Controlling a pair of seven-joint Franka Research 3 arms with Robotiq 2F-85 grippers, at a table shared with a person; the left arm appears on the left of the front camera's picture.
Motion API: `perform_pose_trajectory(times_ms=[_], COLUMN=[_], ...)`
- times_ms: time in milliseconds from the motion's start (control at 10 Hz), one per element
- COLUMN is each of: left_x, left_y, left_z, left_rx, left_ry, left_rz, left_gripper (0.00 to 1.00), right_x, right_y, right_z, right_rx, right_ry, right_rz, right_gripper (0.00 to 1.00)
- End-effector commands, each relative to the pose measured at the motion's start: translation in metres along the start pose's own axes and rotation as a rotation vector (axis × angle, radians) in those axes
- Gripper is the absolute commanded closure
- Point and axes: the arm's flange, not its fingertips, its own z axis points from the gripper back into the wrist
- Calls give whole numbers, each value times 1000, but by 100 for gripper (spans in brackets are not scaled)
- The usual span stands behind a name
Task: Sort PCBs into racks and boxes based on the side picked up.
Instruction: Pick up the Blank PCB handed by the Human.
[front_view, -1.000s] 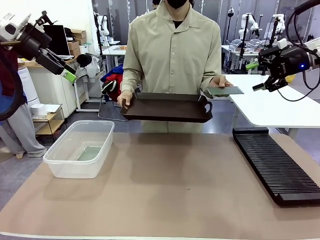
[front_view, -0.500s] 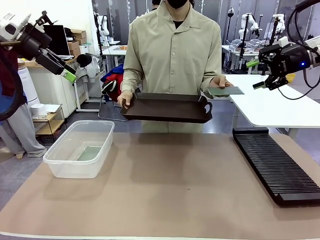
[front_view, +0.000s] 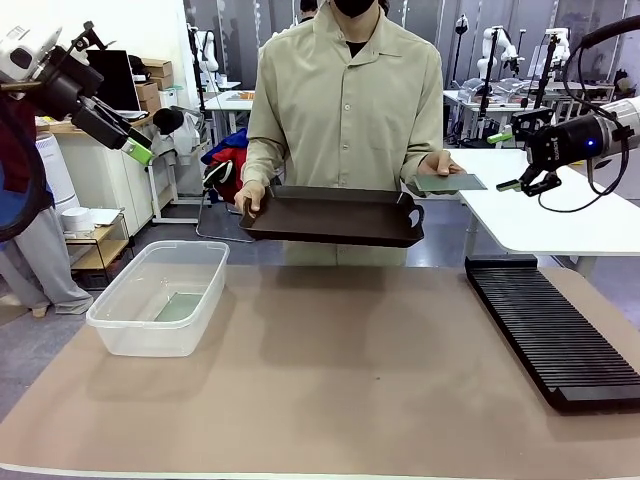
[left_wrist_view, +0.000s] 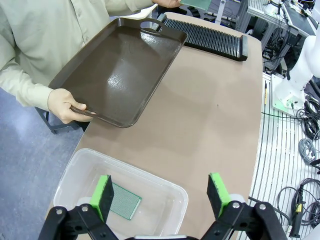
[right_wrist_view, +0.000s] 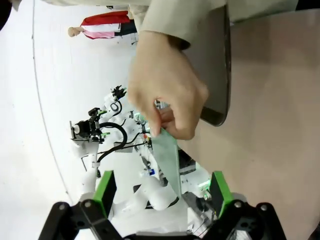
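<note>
Across the table a person holds one green PCB (front_view: 450, 182) flat in one hand and a dark brown tray (front_view: 335, 215) in the other. My right gripper (front_view: 503, 161) hangs open just right of that PCB. In the right wrist view the PCB (right_wrist_view: 169, 160) reaches down between my spread fingertips (right_wrist_view: 161, 192) without touching the pads. Another PCB (front_view: 180, 305) lies in the clear box (front_view: 125, 325) at the table's left. My left gripper (front_view: 148, 140) is raised above it, open and holding nothing; its wrist view looks down on the box (left_wrist_view: 165, 187) and that PCB (left_wrist_view: 124, 201). The black rack (front_view: 550, 330) lies at the right.
The tray (left_wrist_view: 120, 65) hovers over the table's far edge, held by a hand (left_wrist_view: 65, 102). A white table (front_view: 560, 215) stands behind the rack. The brown tabletop (front_view: 350, 380) between box and rack is bare.
My right gripper has shifted slightly lower and closer to the PCB in the person's hand. The left arm, box and tray stay as they were.
</note>
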Motion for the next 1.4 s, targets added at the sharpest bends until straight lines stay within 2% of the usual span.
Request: perform_pose_trajectory(times_ms=[0,400,900,1100,1200,1300], left_x=[-1,-1,-1,-1,-1,-1], left_y=[0,0,0,0,0,0], left_z=[-1,-1,-1,-1,-1,-1], left_rx=[-8,-8,-8,-8,-8,-8], left_ry=[1,1,1,1,1,1], left_rz=[-13,-13,-13,-13,-13,-13], left_gripper=[0,0,0,0,0,0], right_x=[15,23,12,8,7,6], right_y=[2,-20,-24,-25,-26,-27], right_z=[5,-10,-33,-42,-45,-47], right_rx=[37,95,155,168,175,182], right_ry=[40,124,195,226,237,247], right_rz=[-69,-79,-60,4,12,16], right_gripper=[0,0,0,0,6,7])
